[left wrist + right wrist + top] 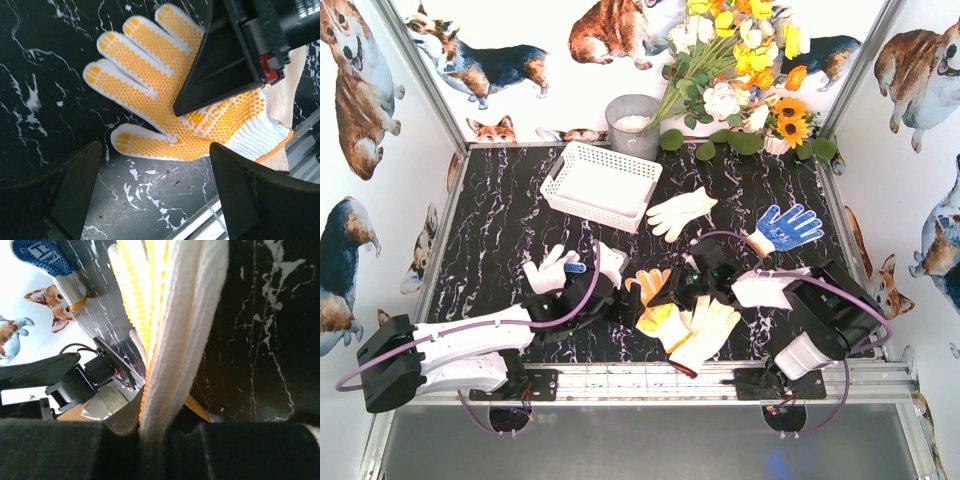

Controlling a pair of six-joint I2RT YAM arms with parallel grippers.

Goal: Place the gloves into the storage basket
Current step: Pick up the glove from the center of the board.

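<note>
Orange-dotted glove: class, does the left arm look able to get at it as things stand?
Probably yes: the left gripper hangs open just over the orange-dotted glove, whose fingers lie bare. The right gripper, shut on glove fabric, crosses its palm, so that end is crowded.

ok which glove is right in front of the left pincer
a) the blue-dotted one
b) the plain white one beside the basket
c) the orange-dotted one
c: the left wrist view shows the orange-dotted glove lying flat, dotted side up, just ahead of the open left pincer.
</note>
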